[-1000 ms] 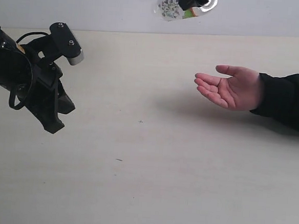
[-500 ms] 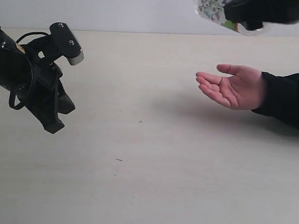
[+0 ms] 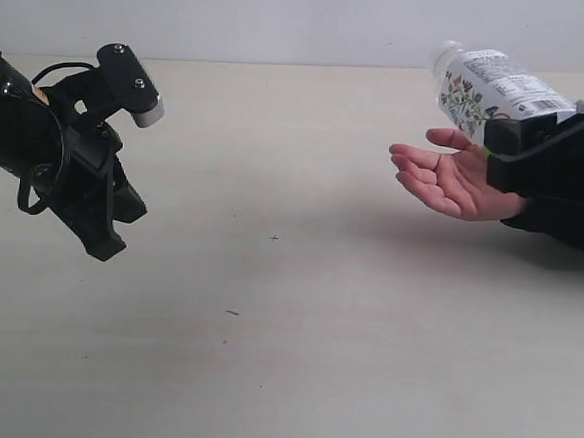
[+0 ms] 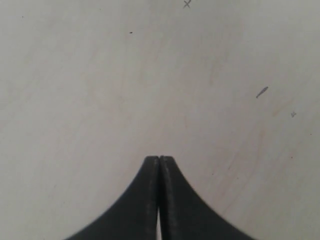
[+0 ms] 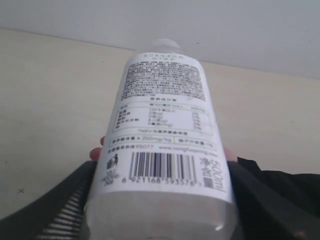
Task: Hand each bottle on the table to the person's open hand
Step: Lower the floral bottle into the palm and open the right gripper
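Note:
The white floral bottle (image 3: pixel 491 93) is tilted, cap pointing left, just above the person's open hand (image 3: pixel 443 177). My right gripper (image 3: pixel 510 136) is shut on its lower body. In the right wrist view the bottle's (image 5: pixel 162 125) barcode label faces the camera between the gripper's (image 5: pixel 162 200) black fingers, and the hand's fingertips (image 5: pixel 96 153) peek out below it. Whether the bottle touches the palm I cannot tell. My left gripper (image 3: pixel 105 238) hangs shut and empty above the table (image 3: pixel 262 357) at the left; its tips (image 4: pixel 159 159) are pressed together. No other bottles are in view.
The person's black sleeve (image 3: pixel 563 213) lies on the table at the right edge. A pale wall (image 3: pixel 236 15) rises behind the far table edge. A few tiny dark specks (image 3: pixel 232 312) mark the tabletop.
My right arm has carried the bottle down and to the right from the top of the view to just over the palm. The left arm has stayed still.

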Controlling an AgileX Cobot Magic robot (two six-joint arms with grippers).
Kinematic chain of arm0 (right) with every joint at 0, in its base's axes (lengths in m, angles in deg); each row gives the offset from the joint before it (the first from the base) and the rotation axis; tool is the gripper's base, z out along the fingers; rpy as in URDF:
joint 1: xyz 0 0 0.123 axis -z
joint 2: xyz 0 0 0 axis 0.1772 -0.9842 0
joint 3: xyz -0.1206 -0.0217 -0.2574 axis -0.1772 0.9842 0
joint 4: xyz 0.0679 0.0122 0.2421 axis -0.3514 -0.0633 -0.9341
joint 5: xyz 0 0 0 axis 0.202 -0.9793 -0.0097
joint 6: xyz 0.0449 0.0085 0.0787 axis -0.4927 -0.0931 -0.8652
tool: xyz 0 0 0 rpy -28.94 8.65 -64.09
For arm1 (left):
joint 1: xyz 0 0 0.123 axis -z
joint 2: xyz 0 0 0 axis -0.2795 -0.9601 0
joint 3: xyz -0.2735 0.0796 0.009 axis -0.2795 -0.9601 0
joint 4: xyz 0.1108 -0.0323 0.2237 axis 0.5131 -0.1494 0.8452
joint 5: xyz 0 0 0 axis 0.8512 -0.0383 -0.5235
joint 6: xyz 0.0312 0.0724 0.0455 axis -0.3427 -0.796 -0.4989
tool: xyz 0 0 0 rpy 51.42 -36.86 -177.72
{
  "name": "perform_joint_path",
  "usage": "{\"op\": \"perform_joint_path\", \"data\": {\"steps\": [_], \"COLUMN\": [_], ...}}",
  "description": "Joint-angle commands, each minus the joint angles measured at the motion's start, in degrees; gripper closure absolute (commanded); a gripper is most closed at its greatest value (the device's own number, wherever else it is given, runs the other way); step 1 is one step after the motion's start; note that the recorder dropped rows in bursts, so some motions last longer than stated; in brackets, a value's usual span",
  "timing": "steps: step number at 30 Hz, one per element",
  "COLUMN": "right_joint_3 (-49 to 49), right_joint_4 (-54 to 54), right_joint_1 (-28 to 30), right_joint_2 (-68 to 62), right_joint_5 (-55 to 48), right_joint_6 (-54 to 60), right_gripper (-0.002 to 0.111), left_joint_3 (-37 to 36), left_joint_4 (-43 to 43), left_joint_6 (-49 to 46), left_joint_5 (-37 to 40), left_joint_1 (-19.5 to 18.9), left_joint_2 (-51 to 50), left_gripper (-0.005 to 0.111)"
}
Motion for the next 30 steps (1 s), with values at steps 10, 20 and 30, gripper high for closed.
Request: {"op": "perform_joint_path", "data": {"steps": [10,20,30], "right_joint_3": [0.44,0.33,0.33], "right_joint_4": [-1.39,5.93,5.93], "right_joint_1": [-2.59,-2.59,-2.59], "right_joint_2": [-15.81,-23.89,-24.83], "right_joint_5": [14.25,16.2,17.48], "right_joint_6": [-4.8,-9.3,-9.3], "right_gripper": [0.108,0.108,0.079], "left_joint_3": [-0.25,-0.25,-0.25], "left_joint_4": [-0.69,-0.69,-0.69], "left_joint_6": [0.2,0.2,0.2], "left_joint_5": [-0.6,-0.6,-0.6], "left_joint_1": [-0.32,-0.32,-0.32], "left_joint_2": [0.54,0.54,0.54], "left_gripper": [0.107,0.107,0.107]}}
